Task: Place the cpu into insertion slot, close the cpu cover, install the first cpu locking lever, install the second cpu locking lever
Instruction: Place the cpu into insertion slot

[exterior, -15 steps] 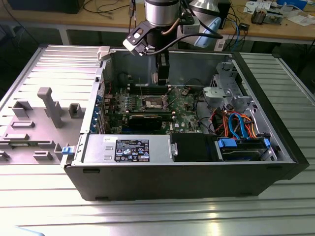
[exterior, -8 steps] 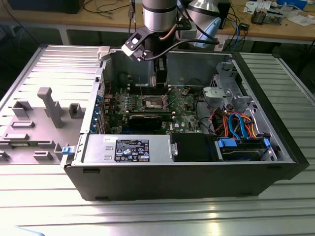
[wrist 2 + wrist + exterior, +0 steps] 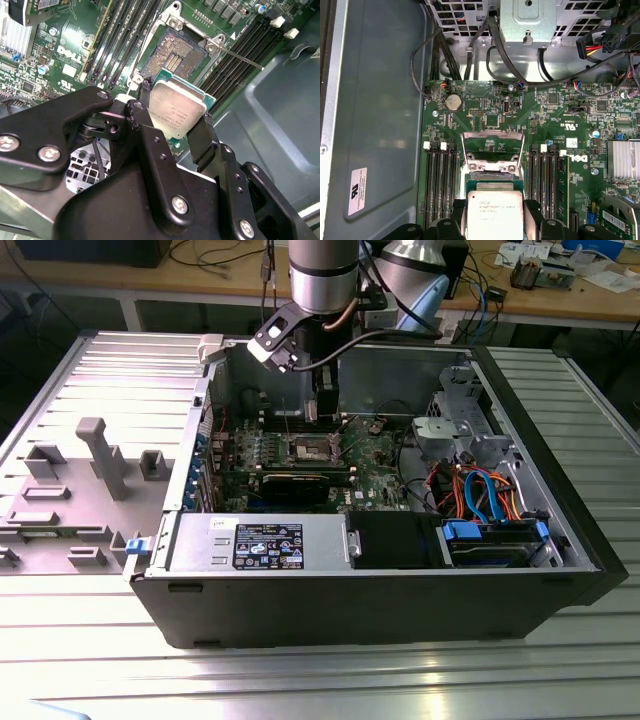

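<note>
My gripper (image 3: 176, 114) is shut on the cpu (image 3: 179, 111), a flat square chip with a silver-grey top, gripped by its two opposite edges between the black fingers (image 3: 204, 136). The cpu (image 3: 494, 216) hangs tilted just above and short of the insertion slot (image 3: 175, 54), whose dark pin field lies bare. The cpu cover (image 3: 492, 134), a thin silvery frame, stands swung up at the slot's far side (image 3: 492, 172). A thin locking lever (image 3: 245, 58) juts out beside the slot. In the exterior view the gripper (image 3: 318, 412) hangs inside the open computer case over the slot (image 3: 312, 448).
Black memory slots (image 3: 440, 180) flank the socket on both sides. A finned heatsink (image 3: 622, 159), cable bundles (image 3: 470, 55) and a drive cage (image 3: 455, 425) crowd the case. A labelled power supply (image 3: 265, 545) sits at the near wall. Grey fixtures (image 3: 105, 455) stand on the exterior view's left.
</note>
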